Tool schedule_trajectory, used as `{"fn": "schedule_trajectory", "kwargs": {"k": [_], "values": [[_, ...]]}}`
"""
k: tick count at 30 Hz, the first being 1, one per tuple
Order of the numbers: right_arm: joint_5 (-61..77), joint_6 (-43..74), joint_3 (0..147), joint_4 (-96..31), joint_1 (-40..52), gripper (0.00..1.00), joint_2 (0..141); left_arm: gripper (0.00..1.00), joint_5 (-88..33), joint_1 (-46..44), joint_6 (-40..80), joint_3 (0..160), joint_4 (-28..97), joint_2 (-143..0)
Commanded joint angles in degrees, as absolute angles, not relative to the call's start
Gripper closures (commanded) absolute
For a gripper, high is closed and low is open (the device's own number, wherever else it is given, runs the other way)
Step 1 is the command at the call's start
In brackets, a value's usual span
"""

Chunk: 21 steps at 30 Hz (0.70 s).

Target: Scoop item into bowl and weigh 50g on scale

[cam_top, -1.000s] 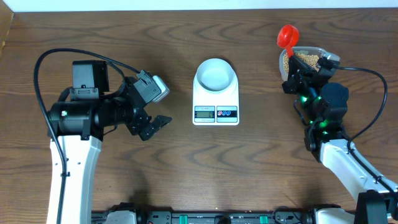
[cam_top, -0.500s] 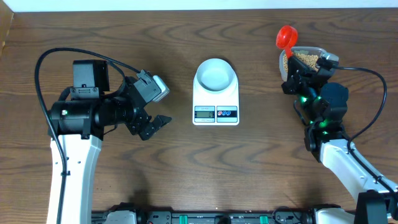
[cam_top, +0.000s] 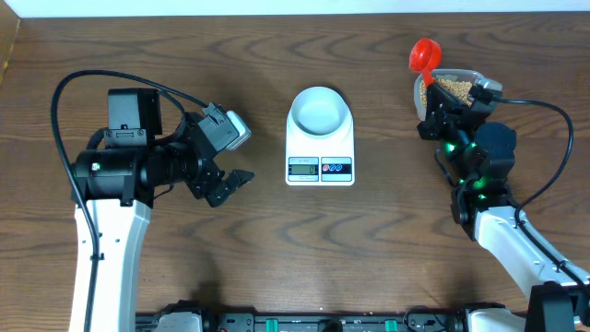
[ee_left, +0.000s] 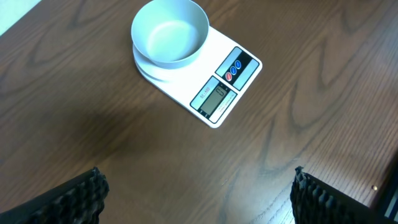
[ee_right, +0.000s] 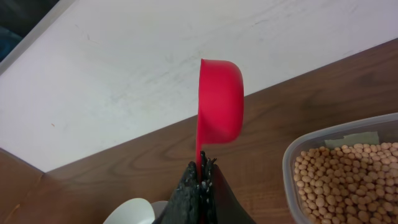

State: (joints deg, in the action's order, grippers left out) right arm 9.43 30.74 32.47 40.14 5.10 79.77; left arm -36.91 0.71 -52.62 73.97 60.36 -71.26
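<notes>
The pale bowl (cam_top: 320, 96) stands empty on the white scale (cam_top: 320, 152) at mid-table; the left wrist view shows the bowl (ee_left: 163, 61) and the scale (ee_left: 186, 87) too. My left gripper (cam_top: 241, 157) hangs open left of the scale, with only bare wood between its fingers (ee_left: 198, 186). The tan beans (cam_top: 454, 88) fill a clear tub (cam_top: 472, 74) at the far right. My right gripper (ee_right: 202, 171) is shut on the thin handle of a red scoop (ee_right: 219, 102). The scoop (cam_top: 425, 53) is held up, left of the tub, with the beans (ee_right: 348, 180) to its right.
A white surface (ee_right: 124, 74) runs along the table's far edge just beyond the scoop. A black cable (cam_top: 83, 83) loops over the left arm and another (cam_top: 553, 120) over the right. Bare wood lies between the scale and the tub.
</notes>
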Motion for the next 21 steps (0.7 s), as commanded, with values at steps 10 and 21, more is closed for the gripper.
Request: {"fn": "schedule_trajectory", "kwargs": {"k": [10,21], "values": [[9.76,29.69,33.39,40.36,4.91,0.99,79.83,0.04,-36.45,0.95,-51.86,74.98,59.66,-71.59],[9.78,29.69,33.39,40.51,4.91,0.99,79.83,0.04,-36.45,0.95,-50.5,74.98,58.43,-71.59]]}}
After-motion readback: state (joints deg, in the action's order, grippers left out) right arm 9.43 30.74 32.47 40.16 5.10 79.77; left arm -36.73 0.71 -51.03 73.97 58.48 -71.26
